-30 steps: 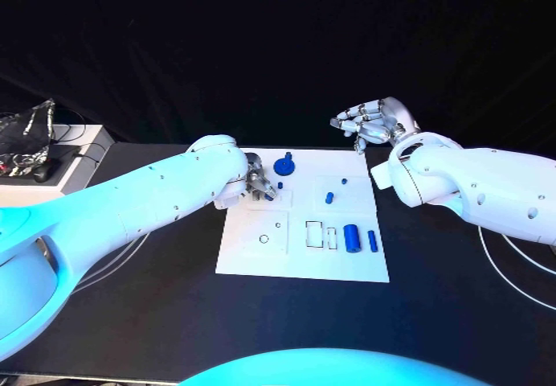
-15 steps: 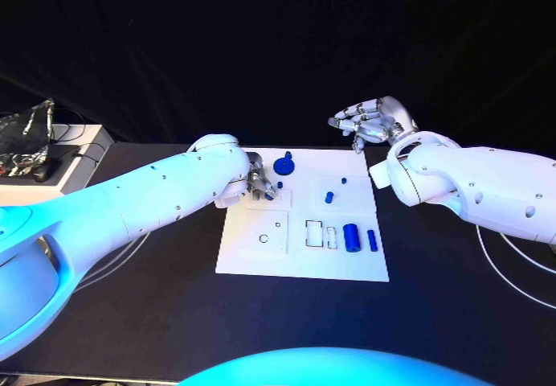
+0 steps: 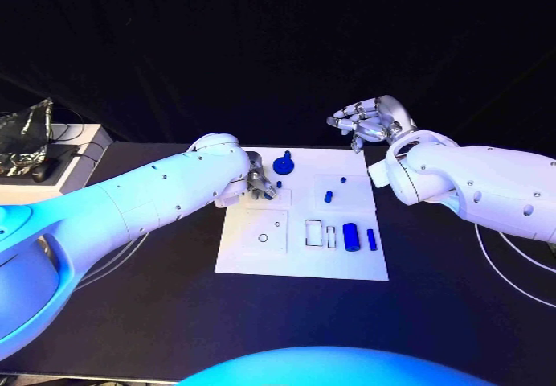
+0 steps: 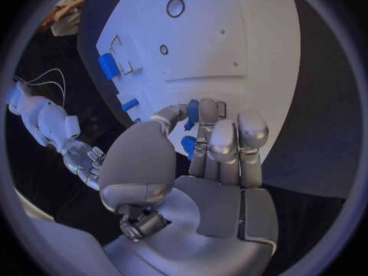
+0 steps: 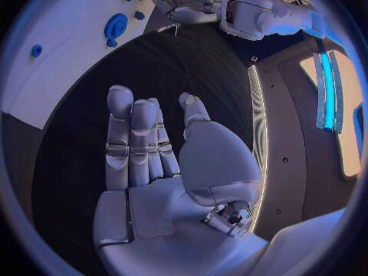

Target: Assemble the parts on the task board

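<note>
The white task board [image 3: 304, 261] lies mid-table. My left hand [image 3: 257, 182] hovers over its far left corner; in the left wrist view its thumb and a finger pinch a small blue peg [image 4: 192, 111] [image 3: 280, 184] right at the board. Just beyond it stands a round blue part [image 3: 284, 166] [image 5: 116, 26]. Another short peg [image 3: 328, 196] stands mid-board, and two blue cylinders [image 3: 351, 237] [image 3: 372, 239] lie at the right. My right hand [image 3: 369, 121] [image 5: 146, 147] is raised past the board's far edge and holds nothing.
A white box [image 3: 47, 169] with dark clutter on it sits at the table's left edge. White cables [image 3: 510, 265] trail over the black table at the right. Outlined slots [image 3: 314, 233] and a small round hole [image 3: 263, 238] mark the board's near half.
</note>
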Controlling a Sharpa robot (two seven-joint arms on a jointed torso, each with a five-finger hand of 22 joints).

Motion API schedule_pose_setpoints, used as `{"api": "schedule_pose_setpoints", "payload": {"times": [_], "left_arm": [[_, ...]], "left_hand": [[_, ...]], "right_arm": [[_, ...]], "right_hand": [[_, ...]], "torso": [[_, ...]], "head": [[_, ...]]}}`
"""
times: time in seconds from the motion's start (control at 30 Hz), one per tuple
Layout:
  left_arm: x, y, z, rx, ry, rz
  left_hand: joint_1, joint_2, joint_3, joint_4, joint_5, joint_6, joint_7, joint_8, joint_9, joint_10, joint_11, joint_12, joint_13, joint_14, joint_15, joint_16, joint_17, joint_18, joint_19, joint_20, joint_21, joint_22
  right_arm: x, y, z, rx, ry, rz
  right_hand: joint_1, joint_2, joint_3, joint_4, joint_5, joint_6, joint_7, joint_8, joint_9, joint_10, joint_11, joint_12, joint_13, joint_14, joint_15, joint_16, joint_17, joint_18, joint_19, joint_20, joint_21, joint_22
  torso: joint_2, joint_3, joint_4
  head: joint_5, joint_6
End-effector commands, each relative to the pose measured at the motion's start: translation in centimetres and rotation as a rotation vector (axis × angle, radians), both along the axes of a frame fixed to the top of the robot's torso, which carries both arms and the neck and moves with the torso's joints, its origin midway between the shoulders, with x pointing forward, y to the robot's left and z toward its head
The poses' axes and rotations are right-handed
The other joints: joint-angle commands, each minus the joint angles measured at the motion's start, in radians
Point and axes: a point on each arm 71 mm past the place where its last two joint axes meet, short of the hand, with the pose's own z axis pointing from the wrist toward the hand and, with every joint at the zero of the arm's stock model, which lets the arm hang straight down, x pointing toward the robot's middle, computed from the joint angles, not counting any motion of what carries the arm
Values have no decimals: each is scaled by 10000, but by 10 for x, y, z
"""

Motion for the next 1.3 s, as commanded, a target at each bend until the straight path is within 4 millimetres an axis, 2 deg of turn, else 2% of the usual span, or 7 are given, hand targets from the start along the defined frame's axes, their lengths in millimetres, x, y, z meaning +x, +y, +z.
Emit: {"api": "schedule_pose_setpoints", "payload": {"times": [0.03, 0.3, 0.53, 1.0, 1.3], "left_arm": [[-4, -7, -5, -204, 163, -176], [-3, -7, -5, -303, 3, -62], [-4, -8, -5, -294, 8, -70], [-4, -7, -5, -68, -42, -62], [-3, -6, -5, -64, 1, 26]], "left_hand": [[73, 225, 996, -1229, -59, 88, -69, 84, -3, 85, -90, 26, 19, 39, -23, 58, 26, -139, 39, 12, 56, 906], [126, 364, 714, -1097, -83, 151, -105, 126, -4, 140, -103, 36, 8, 51, -38, 74, 58, -157, 73, -1, 99, 918], [100, 385, 712, -1033, -84, 185, -176, 295, 258, 327, -156, 12, -296, 78, -69, 133, 117, -176, 135, -12, 207, 963], [-90, 293, 1407, -1416, 36, 323, -215, 336, 611, 472, -210, 237, -812, 105, -95, 250, 135, -200, 282, -29, 514, 1079], [-162, 333, 1287, -1391, -48, 308, -218, 302, 667, 436, -205, 308, -883, 93, -90, 249, 78, -188, 247, -2, 474, 1056]], "right_arm": [[0, 2, 1, -78, -51, 189], [0, 3, 0, -81, -44, 200], [0, 3, 0, -90, -42, 217], [0, 3, 0, -97, -33, 219], [0, 3, 0, -97, -36, 221]], "right_hand": [[-42, 49, -40, -19, 36, -8, 46, -38, -9, 37, -26, -22, -11, -40, 4, 10, -9, 147, 118, 16, -15, 322], [-42, 49, -40, -19, 36, -8, 46, -38, -9, 37, -26, -22, -11, -40, 4, 10, -9, 147, 118, 16, -15, 322], [-42, 49, -40, -19, 36, -8, 46, -38, -9, 37, -26, -22, -11, -40, 4, 10, -9, 147, 118, 16, -15, 322], [-42, 49, -40, -19, 36, -8, 46, -38, -9, 37, -26, -22, -11, -40, 4, 10, -9, 147, 118, 16, -15, 322], [-42, 49, -40, -19, 36, -8, 46, -38, -9, 37, -26, -22, -11, -40, 4, 10, -9, 147, 118, 16, -15, 322]], "torso": [[-1, -4, 3], [0, -10, 6], [-6, -4, 1], [-11, 4, -4], [-1, 4, -6]], "head": [[-4, -7], [-5, -20], [-3, -38], [4, -69], [-25, -37]]}}
